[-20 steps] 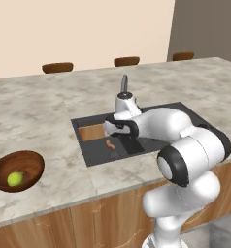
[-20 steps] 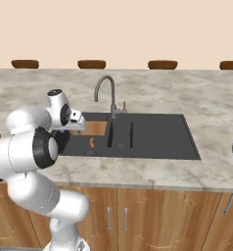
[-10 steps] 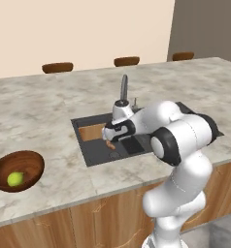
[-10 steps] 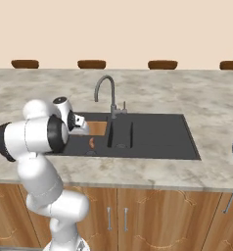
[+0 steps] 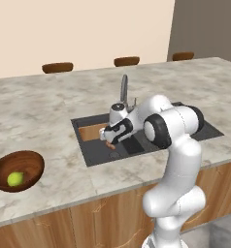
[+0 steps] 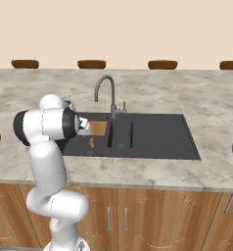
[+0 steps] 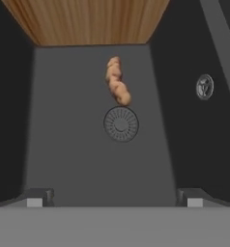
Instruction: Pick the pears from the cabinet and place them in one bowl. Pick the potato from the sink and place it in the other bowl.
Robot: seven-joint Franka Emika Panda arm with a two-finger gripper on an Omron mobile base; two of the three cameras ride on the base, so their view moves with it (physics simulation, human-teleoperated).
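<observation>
The arm has swung over the sink [image 5: 93, 150] — hand [image 7: 115, 198] spread wide, empty, above the potato [image 7: 118, 81].

Potato in the sink basin, bowl off to the lower left

In the left base view the sink [image 5: 95, 155] sits mid-frame, the tap [image 5: 123, 87] behind it; the gripper [image 5: 107, 138] hangs over its left basin. The bowl [image 5: 32, 160] lies at lower left on the counter [image 5: 35, 111], a round yellow-green fruit [image 5: 15, 179] inside. In the hand view the potato [image 7: 117, 81] lies on the basin floor just above the drain [image 7: 121, 124] (touching its rim).
</observation>
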